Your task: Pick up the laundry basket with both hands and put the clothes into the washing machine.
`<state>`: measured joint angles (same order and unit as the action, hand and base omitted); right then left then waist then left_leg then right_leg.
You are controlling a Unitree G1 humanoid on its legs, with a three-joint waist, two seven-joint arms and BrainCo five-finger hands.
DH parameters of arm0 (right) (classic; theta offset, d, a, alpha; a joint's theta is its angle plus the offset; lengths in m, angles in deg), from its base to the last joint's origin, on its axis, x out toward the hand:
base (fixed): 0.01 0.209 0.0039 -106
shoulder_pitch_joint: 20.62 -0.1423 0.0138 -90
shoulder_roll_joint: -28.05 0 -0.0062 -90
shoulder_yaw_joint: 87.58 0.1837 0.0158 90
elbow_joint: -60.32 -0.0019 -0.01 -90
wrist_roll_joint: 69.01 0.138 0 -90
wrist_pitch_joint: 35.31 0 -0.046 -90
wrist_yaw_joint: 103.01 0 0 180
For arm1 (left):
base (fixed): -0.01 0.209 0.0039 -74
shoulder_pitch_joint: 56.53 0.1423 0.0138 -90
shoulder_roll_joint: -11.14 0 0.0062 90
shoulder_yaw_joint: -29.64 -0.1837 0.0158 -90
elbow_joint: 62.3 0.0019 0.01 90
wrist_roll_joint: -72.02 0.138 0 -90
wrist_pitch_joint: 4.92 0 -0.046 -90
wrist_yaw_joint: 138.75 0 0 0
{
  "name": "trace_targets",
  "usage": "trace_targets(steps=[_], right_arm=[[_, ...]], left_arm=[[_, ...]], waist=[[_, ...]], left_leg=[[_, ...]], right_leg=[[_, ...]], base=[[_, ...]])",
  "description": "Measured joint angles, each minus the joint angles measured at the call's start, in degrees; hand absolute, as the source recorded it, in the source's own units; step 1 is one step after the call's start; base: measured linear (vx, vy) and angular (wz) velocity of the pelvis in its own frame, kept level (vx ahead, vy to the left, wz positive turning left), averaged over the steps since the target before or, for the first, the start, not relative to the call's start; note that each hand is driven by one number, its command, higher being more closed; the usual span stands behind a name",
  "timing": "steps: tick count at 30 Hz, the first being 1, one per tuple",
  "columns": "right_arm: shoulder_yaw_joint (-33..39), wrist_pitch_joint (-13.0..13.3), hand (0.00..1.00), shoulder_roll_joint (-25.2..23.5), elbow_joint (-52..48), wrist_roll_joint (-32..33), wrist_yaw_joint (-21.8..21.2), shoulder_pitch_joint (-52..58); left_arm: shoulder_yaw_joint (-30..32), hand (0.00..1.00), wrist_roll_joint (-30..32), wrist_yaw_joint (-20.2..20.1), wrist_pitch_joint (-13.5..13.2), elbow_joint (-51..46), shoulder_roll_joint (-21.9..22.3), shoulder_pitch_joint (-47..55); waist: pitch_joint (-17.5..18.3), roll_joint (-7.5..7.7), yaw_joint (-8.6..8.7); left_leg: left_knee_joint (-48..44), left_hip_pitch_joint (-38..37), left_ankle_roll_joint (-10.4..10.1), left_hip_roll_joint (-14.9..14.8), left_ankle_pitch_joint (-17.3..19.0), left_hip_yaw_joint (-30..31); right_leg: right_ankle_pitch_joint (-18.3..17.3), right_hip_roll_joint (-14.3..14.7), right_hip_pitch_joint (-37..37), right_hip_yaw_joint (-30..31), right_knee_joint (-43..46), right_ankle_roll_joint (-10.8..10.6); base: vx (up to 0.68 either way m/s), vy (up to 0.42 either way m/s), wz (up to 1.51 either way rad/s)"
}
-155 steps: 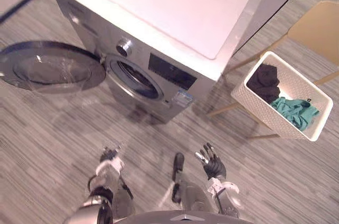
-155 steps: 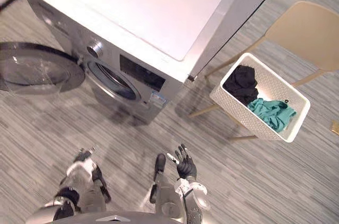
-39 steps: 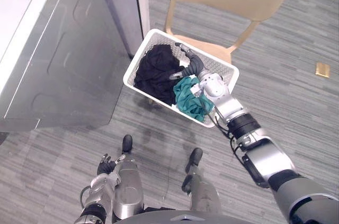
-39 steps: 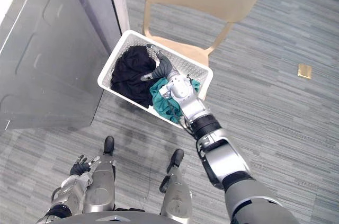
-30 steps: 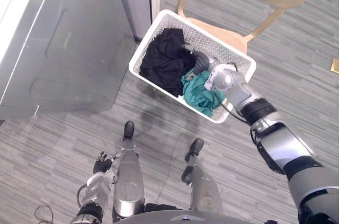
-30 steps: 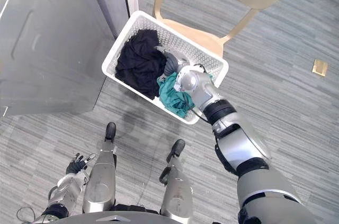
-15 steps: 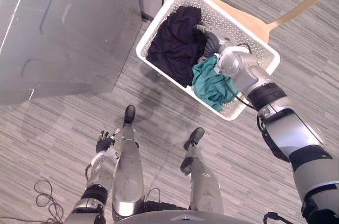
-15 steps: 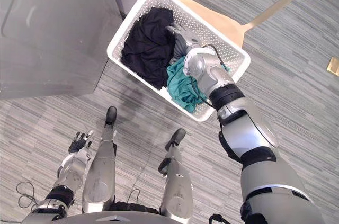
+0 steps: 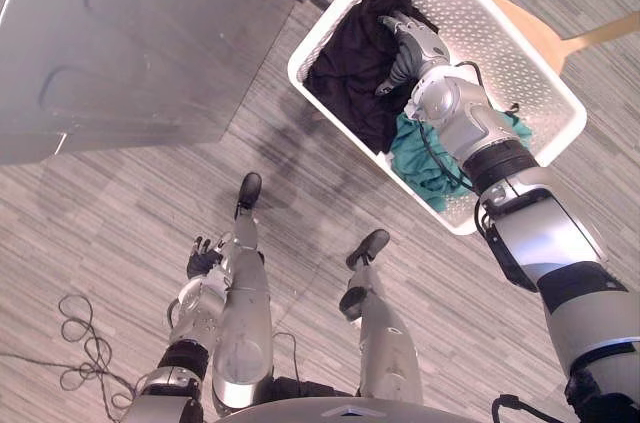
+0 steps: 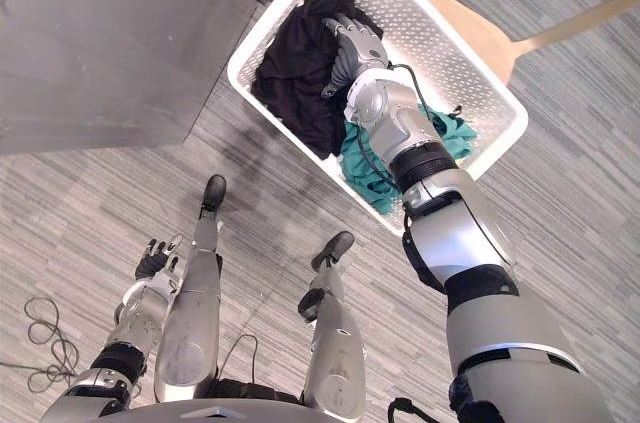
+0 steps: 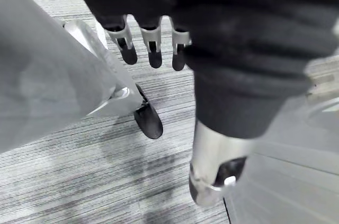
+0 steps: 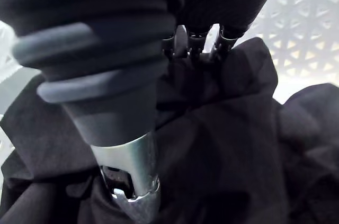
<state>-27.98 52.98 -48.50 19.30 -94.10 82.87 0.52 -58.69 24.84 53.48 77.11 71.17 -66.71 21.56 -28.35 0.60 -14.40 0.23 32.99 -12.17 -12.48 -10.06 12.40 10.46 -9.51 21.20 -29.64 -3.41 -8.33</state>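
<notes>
A white laundry basket (image 9: 500, 43) with perforated walls sits on a tan chair (image 9: 548, 36), just beside the grey side panel of the washing machine (image 9: 130, 33). A crumpled black garment (image 9: 345, 78) fills the end of the basket nearer the machine, and a teal garment (image 9: 420, 158) lies bunched at the other end. The right robot hand (image 9: 410, 43) reaches into the basket, its fingers (image 12: 200, 44) loosely spread with their tips on the black cloth. The left robot hand (image 9: 203, 263) hangs low above the striped grey floor (image 9: 90, 233), fingers relaxed and holding nothing.
</notes>
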Motion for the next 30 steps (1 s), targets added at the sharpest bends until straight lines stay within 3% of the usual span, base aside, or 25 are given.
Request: trace_targets(steps=[6, 8, 9, 16, 21, 30], right_arm=[[2.75, -0.03, 0.00, -0.59, 2.01, -0.36, 3.19, 0.15], [2.75, 0.07, 0.00, -0.13, 1.86, -4.07, 3.36, 0.78], [2.76, 0.14, 1.00, 0.04, 1.67, -4.94, 3.37, 0.85], [4.84, -0.27, 1.00, 0.22, 0.89, -9.11, 4.90, 1.86], [5.44, -1.35, 1.00, -2.01, 1.42, -9.09, 4.88, 4.62], [6.44, -2.00, 1.00, -4.45, 1.75, -8.98, 4.83, 7.11]], left_arm=[[0.07, 0.00, 0.07, 0.11, -0.04, -0.29, 1.08, -0.92], [0.54, 0.00, 0.14, 0.17, 0.00, -1.81, 2.12, -0.92], [0.61, 0.00, 0.15, 0.17, -0.01, -2.36, 2.29, -0.92], [0.73, 0.00, 0.18, 0.09, 0.04, -6.36, 5.20, -1.49], [2.74, 0.00, 0.22, 0.17, 0.07, -6.40, 6.73, -1.50], [2.68, 0.00, 0.28, 0.17, 0.14, -6.43, 7.32, -1.50]], waist=[[0.00, -0.01, -0.36], [0.00, -0.01, -0.50], [0.00, -0.01, -0.48], [0.32, 0.19, -0.06], [3.57, 1.94, -0.52], [4.96, 1.91, -0.92]], left_leg=[[0.00, 3.78, 0.00, 0.52, -0.54, 2.02], [0.00, 4.53, 0.04, 0.65, -0.62, 2.08], [-0.01, 4.75, 0.04, 0.69, -0.65, 2.09], [-0.08, 6.32, -0.05, 0.75, -0.87, 2.88], [-0.16, 7.08, -0.05, 0.90, -0.91, 2.80], [-0.24, 6.77, -0.09, 1.01, -1.31, 2.92]], right_leg=[[-0.15, -0.14, 2.06, -2.56, 0.09, -0.19], [-0.26, -0.38, 2.87, -2.68, 0.49, -0.32], [-0.29, -0.45, 3.05, -2.76, 0.56, -0.36], [-2.88, -1.66, 5.12, -4.33, 5.02, -0.68], [-4.08, -2.44, 6.71, -4.29, 7.15, -0.67], [-4.31, -3.06, 6.55, -4.34, 7.99, -0.69]], base=[[0.00, 0.047, 0.14], [0.01, 0.059, 0.03], [0.01, 0.061, 0.00], [0.02, 0.063, 0.08], [0.03, 0.057, 0.00], [0.01, 0.055, 0.01]])
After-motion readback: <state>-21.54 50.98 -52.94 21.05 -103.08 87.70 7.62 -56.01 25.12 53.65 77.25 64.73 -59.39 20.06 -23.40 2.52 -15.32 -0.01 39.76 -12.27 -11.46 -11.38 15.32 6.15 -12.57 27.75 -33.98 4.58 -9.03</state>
